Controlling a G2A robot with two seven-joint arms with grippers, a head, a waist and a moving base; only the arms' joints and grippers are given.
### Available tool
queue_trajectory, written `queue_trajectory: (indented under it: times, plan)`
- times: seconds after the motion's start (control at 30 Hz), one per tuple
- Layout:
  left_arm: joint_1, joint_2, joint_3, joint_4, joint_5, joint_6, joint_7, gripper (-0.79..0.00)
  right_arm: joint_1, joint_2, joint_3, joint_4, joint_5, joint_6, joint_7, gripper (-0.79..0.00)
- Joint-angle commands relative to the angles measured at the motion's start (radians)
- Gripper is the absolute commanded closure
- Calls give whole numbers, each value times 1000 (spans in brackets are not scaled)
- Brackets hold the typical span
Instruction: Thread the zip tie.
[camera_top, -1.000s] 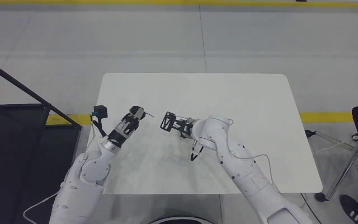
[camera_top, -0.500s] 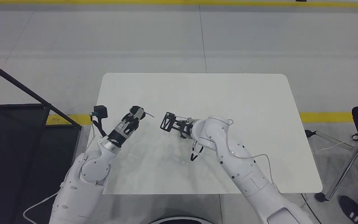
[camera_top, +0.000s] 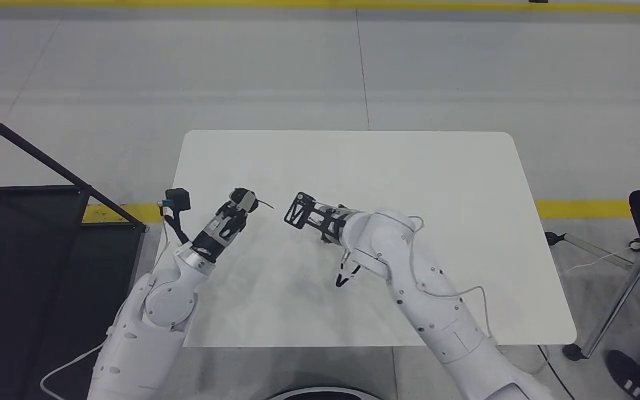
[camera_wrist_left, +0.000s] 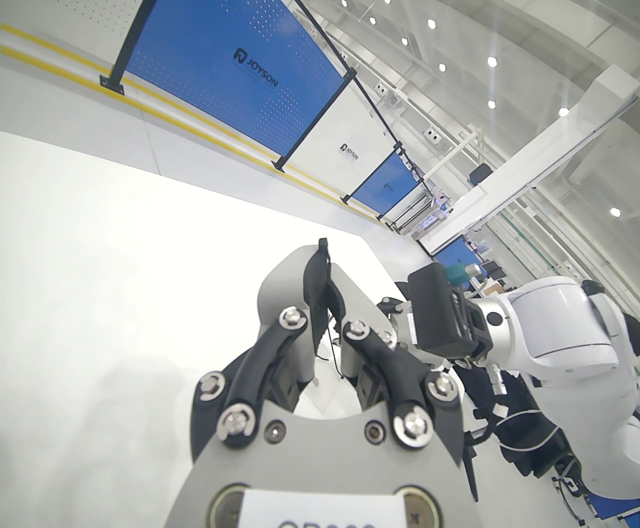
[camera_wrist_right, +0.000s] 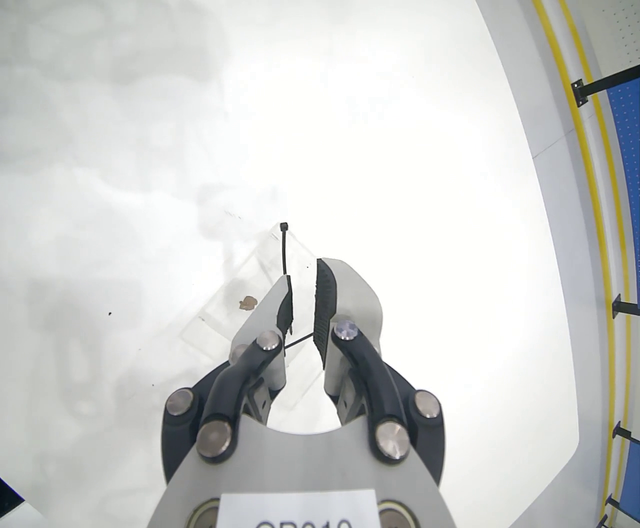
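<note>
Beneath your right gripper (camera_wrist_right: 304, 272), near the middle of the table (camera_top: 450, 180): what do you log, and why is it there? (checker)

Entry: you have it pointing down at the zip tie (camera_wrist_right: 284, 250), seen against a clear plastic sheet (camera_wrist_right: 225, 310) on the table. Fingers are narrow, with a gap showing between the pads. One stretch of strap crosses that gap on a slant; I cannot tell whether the pads bear on it. Judged: you are placed to take the tie, or to steady it. (observer)

Axis and heading? (checker)

The long visible stretch runs parallel to your fingers. The head (camera_wrist_right: 284, 226) sits at the far end, past the fingertips, pointing away from the wrist. The strap passes behind one finger, and the slanted stretch suggests a bend in between. (observer)

And your left gripper (camera_wrist_left: 325, 260)? (checker)

It looks raised off the table, well apart from the right and aimed roughly toward the far side of the table. The pads are pinched together on a thin black strand (camera_wrist_left: 331, 350). One end pokes past the fingertips and the rest hangs loose toward the wrist. It is probably held up as the mating piece for threading, but it is too thin to tell head from tail. (observer)
</note>
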Motion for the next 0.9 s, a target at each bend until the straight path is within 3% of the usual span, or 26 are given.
queue_trajectory:
  times: [0.0,0.1,0.13,0.17,0.2,0.23,0.6,0.87]
  plan:
    - [4,1,-10,-1,-7,13,5,0,5,-5,-11,0,0,33,16,-360]
    - [14,1,-25,-7,-14,34,18,0,10,-14,-32,-7,1,70,30,-400]
    - [17,1,-30,-9,-20,38,18,0,9,-16,-36,-14,-1,84,32,-502]
    - [20,1,-35,-10,-26,44,19,0,6,-17,-40,-25,-5,101,32,-662]
    - [24,2,-39,-13,-31,49,19,0,-1,-18,-44,-39,-13,112,35,-742]
    - [27,2,-44,-14,-34,57,18,0,-1,-18,-44,-39,-13,112,35,-773]
    - [32,2,-53,-19,-44,76,19,0,-1,-18,-44,-39,-13,112,35,-785]
    - [44,0,-71,-29,-69,113,42,0,52,-57,-98,38,25,258,94,-785]
